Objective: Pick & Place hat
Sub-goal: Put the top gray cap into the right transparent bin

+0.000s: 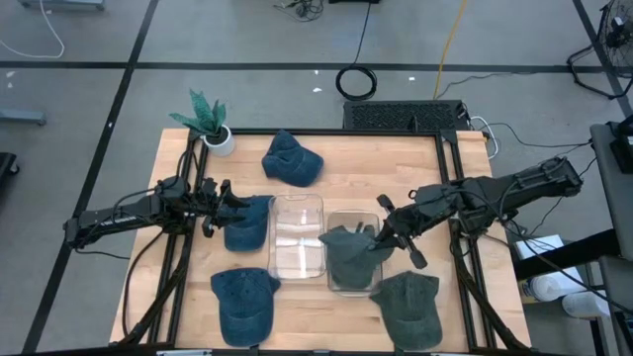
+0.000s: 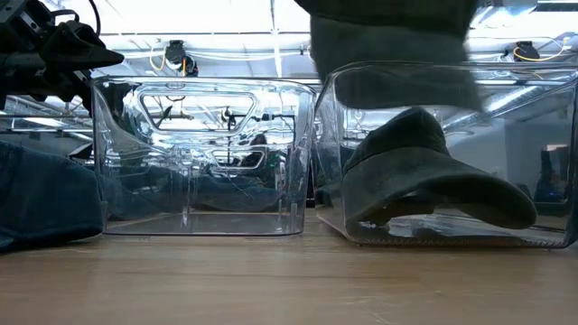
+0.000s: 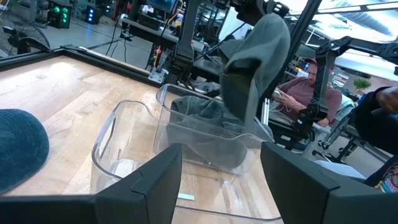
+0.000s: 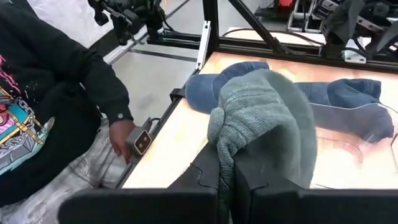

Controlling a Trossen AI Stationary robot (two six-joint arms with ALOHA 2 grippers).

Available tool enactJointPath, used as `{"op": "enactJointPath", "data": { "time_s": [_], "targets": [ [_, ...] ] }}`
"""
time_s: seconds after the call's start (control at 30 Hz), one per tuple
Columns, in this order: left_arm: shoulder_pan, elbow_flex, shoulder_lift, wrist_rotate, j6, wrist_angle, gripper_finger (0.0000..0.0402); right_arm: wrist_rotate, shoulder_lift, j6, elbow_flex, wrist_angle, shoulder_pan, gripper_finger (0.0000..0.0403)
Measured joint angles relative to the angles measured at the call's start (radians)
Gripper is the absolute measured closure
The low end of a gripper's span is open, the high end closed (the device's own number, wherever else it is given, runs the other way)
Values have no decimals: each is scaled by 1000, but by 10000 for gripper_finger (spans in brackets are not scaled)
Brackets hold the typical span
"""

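My right gripper [image 1: 384,233] is shut on a grey-green hat [image 3: 255,56] and holds it over the right clear bin [image 1: 348,285]. A second green hat [image 2: 424,171] lies in that bin with its brim on the bin floor. A third green hat [image 1: 407,307] rests on the table near the bin. My left gripper [image 1: 226,203] is open and hovers at the left clear bin's [image 1: 297,237] left side, by a blue hat [image 1: 247,222]. Two more blue hats [image 1: 292,158] [image 1: 242,302] lie on the table. My right gripper pinches a bunched fold of the green hat's crown [image 4: 225,134] between its two fingers. The hat droops from the fingers [image 4: 249,180]. Its lower end [image 2: 388,90] hangs within the right bin's rim, just above the hat lying inside.
A potted plant [image 1: 210,124] stands at the table's far left corner. A black frame rail [image 1: 450,188] runs along the right side of the table. A person in a dark sleeve [image 4: 93,81] sits beside the table; another person [image 3: 305,87] is beyond it.
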Motion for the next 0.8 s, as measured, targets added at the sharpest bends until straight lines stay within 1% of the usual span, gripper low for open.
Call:
{"op": "enactJointPath", "data": {
  "time_s": [0.27,0.6,0.8],
  "targets": [
    [0,0,0,0,0,0,174,0,20,24,0,-1,2,403],
    [0,0,0,0,0,0,174,2,109,51,0,5,34,403],
    [0,0,0,0,0,0,174,111,146,107,0,8,70,403]
  ]
}}
